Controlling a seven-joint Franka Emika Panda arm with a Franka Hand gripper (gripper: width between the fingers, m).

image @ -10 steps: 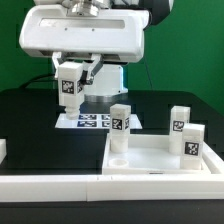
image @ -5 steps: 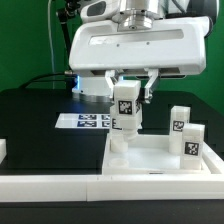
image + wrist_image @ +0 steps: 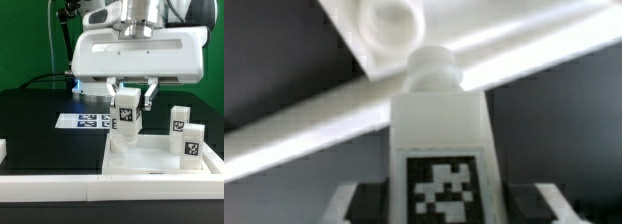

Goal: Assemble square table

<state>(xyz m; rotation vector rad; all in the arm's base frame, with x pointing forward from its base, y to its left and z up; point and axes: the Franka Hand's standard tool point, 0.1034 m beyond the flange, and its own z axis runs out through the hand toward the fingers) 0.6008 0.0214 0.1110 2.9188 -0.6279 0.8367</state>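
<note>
Leg held over the panel's near-left corner.

You see the two-finger gripper (image 3: pixel 129 100) pinching a small white tagged block leg (image 3: pixel 127 109) upright, above the large white square plastic panel with raised rim (image 3: pixel 150 158). Another leg (image 3: pixel 120 140) stands behind it, two more legs (image 3: pixel 186 135) on the exterior view's right. The marker board (image 3: pixel 84 121) lies behind on the black table.

three legs (image 3: pixel 186 134) on panel (image 3: pixel 160 166)
</note>
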